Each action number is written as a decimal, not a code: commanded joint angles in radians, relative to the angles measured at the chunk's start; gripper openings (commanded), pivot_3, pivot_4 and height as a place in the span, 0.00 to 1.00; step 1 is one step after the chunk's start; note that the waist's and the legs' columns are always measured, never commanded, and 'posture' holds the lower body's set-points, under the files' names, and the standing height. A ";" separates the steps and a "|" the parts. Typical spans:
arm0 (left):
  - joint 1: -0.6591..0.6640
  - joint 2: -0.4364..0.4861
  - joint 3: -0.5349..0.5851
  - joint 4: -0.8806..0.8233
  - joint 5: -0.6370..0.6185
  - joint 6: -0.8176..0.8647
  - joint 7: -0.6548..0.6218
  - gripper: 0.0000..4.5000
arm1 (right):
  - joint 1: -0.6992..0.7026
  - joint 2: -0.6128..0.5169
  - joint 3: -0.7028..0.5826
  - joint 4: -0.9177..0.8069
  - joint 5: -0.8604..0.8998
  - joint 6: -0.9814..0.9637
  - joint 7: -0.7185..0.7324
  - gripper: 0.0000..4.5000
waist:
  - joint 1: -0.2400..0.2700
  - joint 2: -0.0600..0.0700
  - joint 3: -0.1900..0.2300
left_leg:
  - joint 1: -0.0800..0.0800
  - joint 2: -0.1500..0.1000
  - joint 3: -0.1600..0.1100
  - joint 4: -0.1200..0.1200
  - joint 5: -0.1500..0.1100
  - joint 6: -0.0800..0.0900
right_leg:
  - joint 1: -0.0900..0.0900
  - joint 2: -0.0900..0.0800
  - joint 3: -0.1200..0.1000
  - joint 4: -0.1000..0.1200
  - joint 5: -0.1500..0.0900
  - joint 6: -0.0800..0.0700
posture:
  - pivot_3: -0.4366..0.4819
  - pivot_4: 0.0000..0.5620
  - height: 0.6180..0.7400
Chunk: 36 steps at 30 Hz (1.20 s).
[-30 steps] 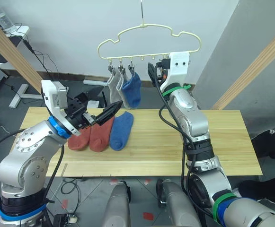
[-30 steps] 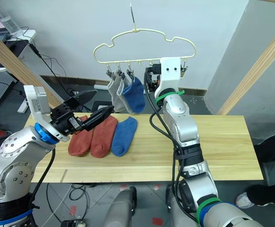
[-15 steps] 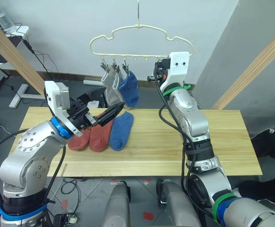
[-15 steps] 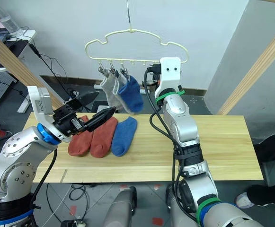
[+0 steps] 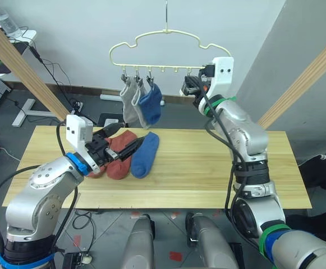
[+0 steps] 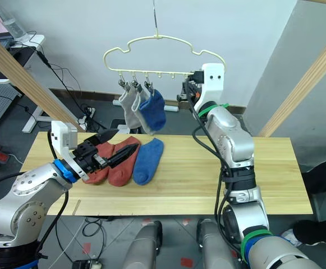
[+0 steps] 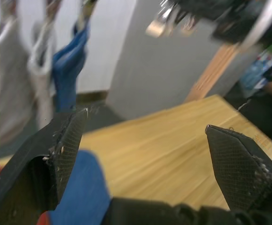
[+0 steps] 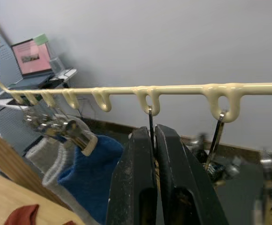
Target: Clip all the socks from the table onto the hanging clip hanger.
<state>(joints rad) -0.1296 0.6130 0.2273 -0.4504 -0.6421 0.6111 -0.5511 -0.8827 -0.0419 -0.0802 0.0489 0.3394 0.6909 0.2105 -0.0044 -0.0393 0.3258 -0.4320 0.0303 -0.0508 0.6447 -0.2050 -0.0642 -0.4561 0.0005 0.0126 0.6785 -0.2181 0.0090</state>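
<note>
The pale yellow clip hanger (image 5: 171, 67) hangs above the table (image 5: 252, 168). Two grey socks (image 5: 130, 103) and a blue sock (image 5: 151, 103) are clipped on its left side. On the table lie two rust-red socks (image 5: 120, 162) and one blue sock (image 5: 145, 154). My left gripper (image 5: 126, 138) is open, well above the red socks, with nothing in it. My right gripper (image 8: 154, 129) is up at the hanger's right end, shut on a metal clip (image 8: 150, 117) hanging from the bar (image 8: 182, 88).
Slanted wooden poles stand at the left (image 5: 22, 61) and at the right (image 5: 303, 78). The right half of the tabletop is bare wood. Behind the table, cables and a stand lie on the floor (image 5: 33, 106).
My right gripper shut on a clip and moved slightly right. The hanger swung left, then back. My left arm dropped lower over the red socks, still open.
</note>
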 commanded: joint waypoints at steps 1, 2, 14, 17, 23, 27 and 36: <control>0.032 -0.005 -0.060 0.059 0.095 0.009 0.049 1.00 | -0.027 -0.060 0.005 -0.090 0.112 0.128 0.124 0.00 | -0.002 0.000 0.000 | 0.000 0.000 0.000 0.000 0.000 0.000 | 0.000 0.000 0.000 0.000 0.000 0.000 | 0.53 0.51 1.00; 0.035 0.003 -0.093 0.094 0.141 -0.014 0.043 1.00 | -0.026 -0.074 0.001 -0.108 0.151 0.176 0.151 0.00 | -0.002 0.000 0.000 | 0.000 0.000 0.000 0.000 0.000 0.000 | 0.000 0.000 0.000 0.000 0.000 0.000 | 0.52 0.52 1.00; -0.237 -0.130 -0.347 0.602 0.457 -0.262 0.001 1.00 | -0.038 -0.164 0.013 -0.159 0.261 0.310 0.250 0.00 | -0.008 0.001 0.001 | 0.000 -0.001 0.002 0.000 0.000 0.001 | 0.000 0.000 0.001 0.000 0.000 0.000 | 0.47 0.54 1.00; -0.310 -0.164 -0.387 0.711 0.512 -0.296 -0.006 1.00 | -0.040 -0.166 0.009 -0.156 0.257 0.310 0.242 0.00 | -0.020 0.001 0.001 | -0.001 -0.001 0.002 0.000 0.000 0.001 | 0.000 0.000 0.001 -0.001 0.000 0.000 | 0.46 0.54 1.00; -0.416 -0.214 -0.405 0.915 0.608 -0.381 0.025 1.00 | -0.047 -0.165 0.006 -0.154 0.254 0.305 0.228 0.00 | -0.032 0.001 0.001 | -0.001 -0.001 0.001 0.000 0.000 0.002 | 0.000 0.000 0.000 0.000 0.000 0.000 | 0.43 0.54 1.00; -0.499 -0.237 -0.419 1.082 0.690 -0.452 0.086 1.00 | -0.048 -0.162 0.003 -0.161 0.246 0.300 0.201 0.00 | -0.031 0.001 0.001 | -0.001 -0.001 0.001 0.000 0.000 0.002 | -0.001 0.000 0.000 0.001 0.000 0.000 | 0.42 0.53 1.00; -0.548 -0.305 -0.371 1.212 0.674 -0.416 0.057 1.00 | -0.045 -0.160 0.004 -0.169 0.244 0.296 0.167 0.00 | -0.032 0.001 0.001 | 0.000 -0.002 0.001 0.000 0.000 0.002 | 0.000 -0.001 0.000 0.001 0.000 0.000 | 0.41 0.52 1.00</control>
<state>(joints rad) -0.6864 0.3180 -0.1461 0.7354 0.0390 0.1679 -0.4781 -0.9098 -0.2012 -0.0592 -0.0753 0.5713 0.9996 0.3812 -0.0361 -0.0383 0.3263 -0.4325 0.0288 -0.0495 0.6453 -0.2053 -0.0625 -0.4562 -0.0004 0.0123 0.6795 -0.2180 0.0091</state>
